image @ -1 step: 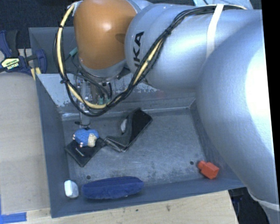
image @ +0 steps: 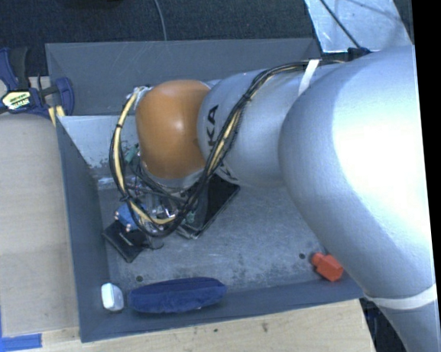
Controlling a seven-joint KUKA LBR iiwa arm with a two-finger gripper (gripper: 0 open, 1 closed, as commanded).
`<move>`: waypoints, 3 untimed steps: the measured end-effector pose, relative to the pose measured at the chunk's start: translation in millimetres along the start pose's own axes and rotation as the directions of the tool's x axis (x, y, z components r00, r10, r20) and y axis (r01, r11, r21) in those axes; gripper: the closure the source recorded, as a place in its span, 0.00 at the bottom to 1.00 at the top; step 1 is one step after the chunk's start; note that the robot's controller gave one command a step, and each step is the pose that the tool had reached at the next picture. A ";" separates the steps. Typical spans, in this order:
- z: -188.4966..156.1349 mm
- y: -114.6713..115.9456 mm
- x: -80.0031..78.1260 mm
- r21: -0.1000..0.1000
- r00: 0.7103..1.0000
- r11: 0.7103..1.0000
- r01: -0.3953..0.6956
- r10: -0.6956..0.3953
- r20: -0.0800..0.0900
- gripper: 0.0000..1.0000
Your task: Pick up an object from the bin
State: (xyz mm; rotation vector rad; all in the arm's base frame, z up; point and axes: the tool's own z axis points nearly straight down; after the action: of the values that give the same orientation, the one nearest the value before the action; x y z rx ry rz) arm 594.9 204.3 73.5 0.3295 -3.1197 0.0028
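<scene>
My gripper point(image: 153, 214) is low in the left part of the bin, under the orange wrist cover and its cables. Just left of it lies a small black block point(image: 123, 241) with a blue piece point(image: 123, 216) above it. To its right a flat black slab point(image: 213, 201) with a greenish edge lies slanted, partly under the wrist. Whether the gripper touches any of them is hidden by the cables.
Along the bin's front wall lie a long dark blue oblong thing point(image: 177, 295) and a small white thing point(image: 112, 297) at its left end. An orange-red block point(image: 327, 267) sits at the front right, beside the arm. The arm covers the bin's right and back.
</scene>
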 end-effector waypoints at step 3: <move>-4.2 0.5 -2.4 -0.002 1.000 1.000 -0.002 0.002 0.007 1.00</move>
State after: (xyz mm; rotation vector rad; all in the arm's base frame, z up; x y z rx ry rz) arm 597.1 205.3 77.7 0.3266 -3.1270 -0.0014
